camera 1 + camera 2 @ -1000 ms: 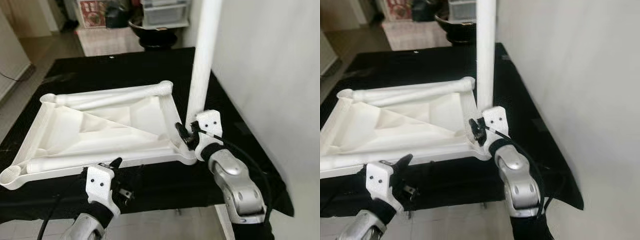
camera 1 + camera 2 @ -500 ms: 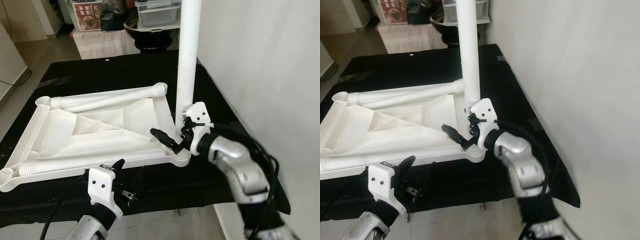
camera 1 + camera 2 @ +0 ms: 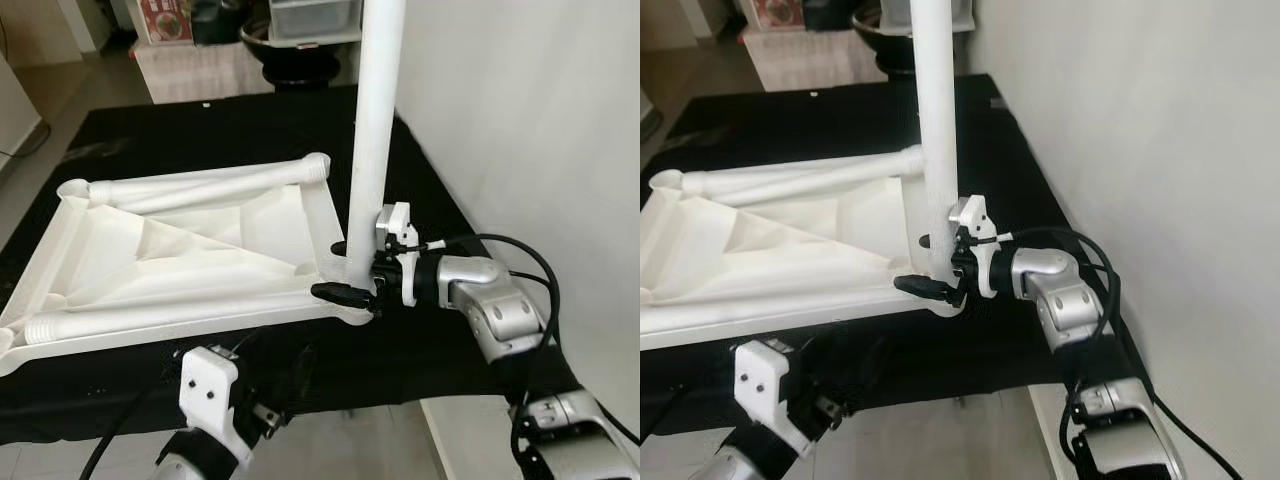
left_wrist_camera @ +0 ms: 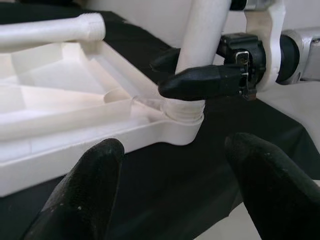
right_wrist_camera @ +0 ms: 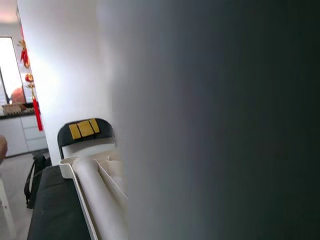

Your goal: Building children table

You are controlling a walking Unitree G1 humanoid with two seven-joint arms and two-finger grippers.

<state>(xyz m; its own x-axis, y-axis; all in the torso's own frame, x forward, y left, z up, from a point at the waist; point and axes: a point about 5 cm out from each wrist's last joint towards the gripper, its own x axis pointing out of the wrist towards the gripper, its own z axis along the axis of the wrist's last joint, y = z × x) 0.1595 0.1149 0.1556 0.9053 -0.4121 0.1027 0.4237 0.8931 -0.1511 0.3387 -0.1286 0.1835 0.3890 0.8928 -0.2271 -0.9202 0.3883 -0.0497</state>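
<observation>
Right end effector (image 3: 345, 270) now clasps smooth cylindrical leg (image 3: 375, 130).

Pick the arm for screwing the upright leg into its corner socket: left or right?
Right, likely. The right gripper already has its fingers around the base of the upright leg at the tabletop's corner socket. The left gripper hovers open in front of the tabletop's near edge, holding nothing.
</observation>
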